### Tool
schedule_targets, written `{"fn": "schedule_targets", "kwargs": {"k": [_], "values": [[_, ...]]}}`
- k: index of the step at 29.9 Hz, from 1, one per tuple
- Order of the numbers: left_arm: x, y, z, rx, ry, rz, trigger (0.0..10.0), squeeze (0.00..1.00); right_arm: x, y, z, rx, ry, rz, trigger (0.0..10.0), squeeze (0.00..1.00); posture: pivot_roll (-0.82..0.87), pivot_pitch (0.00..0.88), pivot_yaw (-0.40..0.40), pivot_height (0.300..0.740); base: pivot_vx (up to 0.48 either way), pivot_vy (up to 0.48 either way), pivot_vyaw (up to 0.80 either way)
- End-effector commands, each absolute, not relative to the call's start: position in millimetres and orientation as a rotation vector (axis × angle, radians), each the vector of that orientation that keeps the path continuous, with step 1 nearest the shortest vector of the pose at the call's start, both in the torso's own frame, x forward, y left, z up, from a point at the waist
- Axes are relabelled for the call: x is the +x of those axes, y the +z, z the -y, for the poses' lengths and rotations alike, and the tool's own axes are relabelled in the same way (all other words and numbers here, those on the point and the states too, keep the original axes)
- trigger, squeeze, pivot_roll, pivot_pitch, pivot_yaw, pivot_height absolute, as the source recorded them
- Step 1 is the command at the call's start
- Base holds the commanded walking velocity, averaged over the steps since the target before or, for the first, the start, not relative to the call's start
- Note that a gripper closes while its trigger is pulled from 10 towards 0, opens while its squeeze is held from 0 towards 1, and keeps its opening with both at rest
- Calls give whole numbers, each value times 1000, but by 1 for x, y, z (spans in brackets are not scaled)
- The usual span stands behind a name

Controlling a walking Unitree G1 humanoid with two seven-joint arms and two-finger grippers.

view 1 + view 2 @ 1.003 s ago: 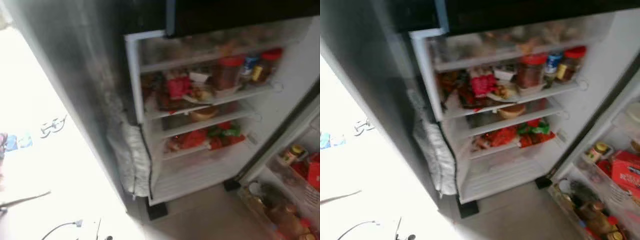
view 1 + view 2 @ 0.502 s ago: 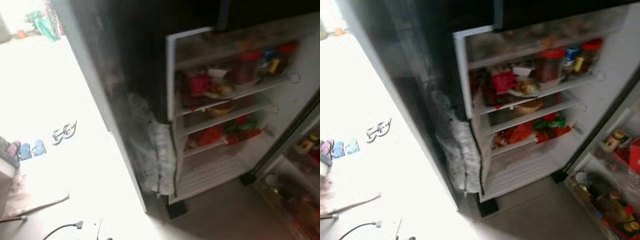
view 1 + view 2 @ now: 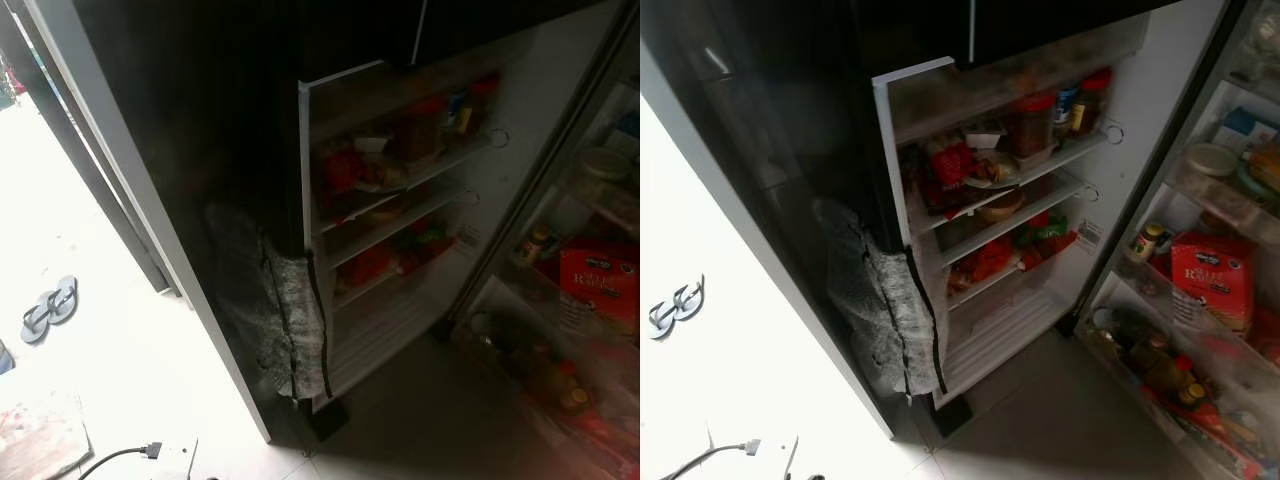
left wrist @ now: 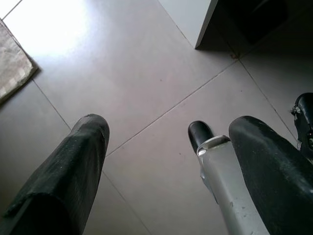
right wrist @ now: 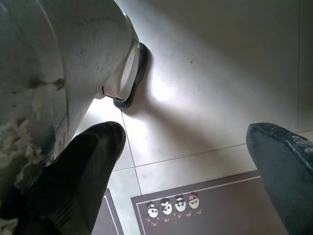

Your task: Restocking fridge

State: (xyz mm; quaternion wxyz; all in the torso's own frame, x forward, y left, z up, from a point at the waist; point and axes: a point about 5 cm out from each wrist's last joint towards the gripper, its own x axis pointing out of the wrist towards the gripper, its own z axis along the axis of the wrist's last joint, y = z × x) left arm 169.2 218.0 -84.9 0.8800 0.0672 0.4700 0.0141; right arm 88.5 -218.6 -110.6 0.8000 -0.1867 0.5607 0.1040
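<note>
Over on the left a pair of sandals (image 3: 48,309) sits on the sunlit floor (image 3: 120,380), then comes the dark fridge (image 3: 230,150), standing open with a rag (image 3: 885,310) hanging off its front edge. Its shelves (image 3: 1010,200) hold packets and red-lidded jars (image 3: 1032,122); the door rack (image 3: 1200,330) on the right carries a red box (image 3: 1212,280) and bottles. Jars are probably heavy, slick glass, so I'd grab around the body, not the lid; the box looks light and crushable, so take it by its flat sides. Both arms hang down: left hand (image 4: 166,161) and right hand (image 5: 190,161) are spread wide, holding nothing, pointing at floor tiles.
</note>
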Motion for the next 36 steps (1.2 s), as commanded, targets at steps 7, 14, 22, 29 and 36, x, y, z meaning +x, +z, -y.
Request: {"fn": "schedule_targets", "kwargs": {"k": [7, 14, 22, 29, 36], "values": [[159, -88, -222, 146, 39, -1011, 10000, 0, 91, -112, 206, -359, 253, -1165, 10000, 0, -72, 12, 66, 740, 0, 0, 0], [161, -88, -222, 131, 46, -1004, 10000, 0, 92, -111, 208, -346, 227, -1164, 10000, 0, -67, 52, 63, 740, 0, 0, 0], [162, -87, -221, 127, 46, -1000, 10000, 0, 92, -111, 210, -329, 200, -1161, 10000, 0, -75, 68, 60, 740, -219, 0, 0], [163, -87, -221, 124, 49, -998, 10000, 0, 93, -111, 210, -325, 194, -1161, 10000, 0, -78, 67, 56, 740, -299, 0, 0], [162, -87, -222, 143, 48, -1010, 10000, 0, 93, -111, 209, -324, 195, -1159, 10000, 0, -85, 62, 61, 740, -76, 0, 0]]}}
